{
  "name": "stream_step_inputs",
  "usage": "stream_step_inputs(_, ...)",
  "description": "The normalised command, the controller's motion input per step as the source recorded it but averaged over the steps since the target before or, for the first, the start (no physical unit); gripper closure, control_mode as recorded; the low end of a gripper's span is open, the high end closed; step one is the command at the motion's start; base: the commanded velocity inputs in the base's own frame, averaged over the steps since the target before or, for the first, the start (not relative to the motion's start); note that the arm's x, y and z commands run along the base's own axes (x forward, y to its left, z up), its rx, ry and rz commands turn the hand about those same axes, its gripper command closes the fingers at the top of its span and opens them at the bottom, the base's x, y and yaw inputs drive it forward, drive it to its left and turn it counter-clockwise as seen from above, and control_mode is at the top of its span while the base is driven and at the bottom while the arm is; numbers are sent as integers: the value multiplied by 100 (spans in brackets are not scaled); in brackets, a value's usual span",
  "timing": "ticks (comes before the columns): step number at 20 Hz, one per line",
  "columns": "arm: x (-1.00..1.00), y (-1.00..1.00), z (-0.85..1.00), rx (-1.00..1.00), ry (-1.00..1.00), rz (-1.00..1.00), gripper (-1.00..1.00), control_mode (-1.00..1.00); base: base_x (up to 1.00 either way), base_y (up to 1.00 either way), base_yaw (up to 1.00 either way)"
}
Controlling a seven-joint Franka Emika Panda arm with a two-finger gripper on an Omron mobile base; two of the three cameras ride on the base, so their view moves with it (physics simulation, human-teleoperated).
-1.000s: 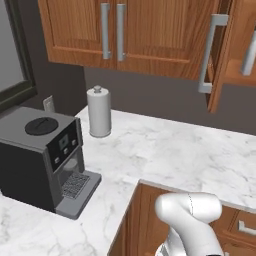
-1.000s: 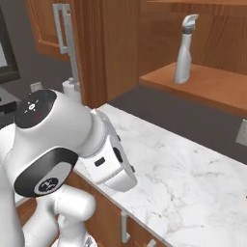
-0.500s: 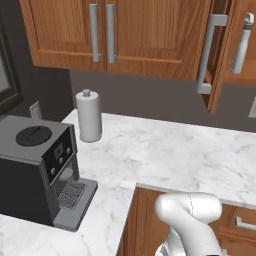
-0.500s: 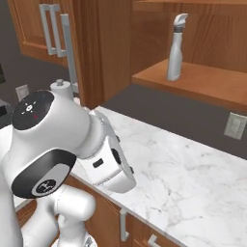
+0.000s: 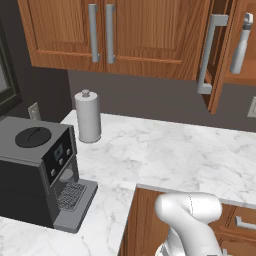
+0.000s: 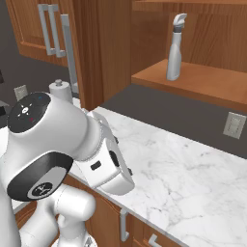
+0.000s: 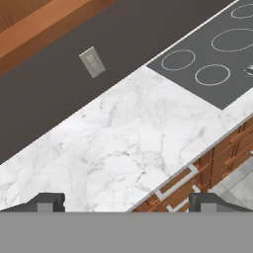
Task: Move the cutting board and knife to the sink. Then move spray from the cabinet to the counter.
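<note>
Spray [image 6: 173, 47] upright on cabinet [image 6: 193, 79] shelf, far above tool [image 7: 126, 202].

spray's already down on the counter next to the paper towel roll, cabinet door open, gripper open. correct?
Not quite. The spray stands upright on the shelf inside the open cabinet, not on the counter; the right base view shows it. The rest holds: the cabinet door is open, and the gripper is open and empty in the hand view.

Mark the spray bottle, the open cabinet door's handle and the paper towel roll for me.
spray [image 6: 174, 53], right base view, on the bottle's body.
cabinet door handle [image 5: 208, 55], left base view, mid-bar.
paper towel roll [image 5: 88, 118], left base view, middle of the roll.
</note>
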Motion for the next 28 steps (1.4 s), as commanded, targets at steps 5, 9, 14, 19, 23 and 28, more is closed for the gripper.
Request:
stream_step_inputs(5, 0, 0, 0, 0, 0, 0, -100, 100, -1, -66, 0)
stream_step_inputs(9, 0, 0, 0, 0, 0, 0, -100, 100, 0, -50, -3)
stream_step_inputs(14, 0, 0, 0, 0, 0, 0, -100, 100, 0, -10, -27)
stream_step_inputs(19, 0, 0, 0, 0, 0, 0, -100, 100, -21, 37, -15)
stream_step_inputs(23, 0, 0, 0, 0, 0, 0, -100, 100, 11, 26, -1)
stream_step_inputs(28, 0, 0, 0, 0, 0, 0, -100, 100, -16, 1, 1)
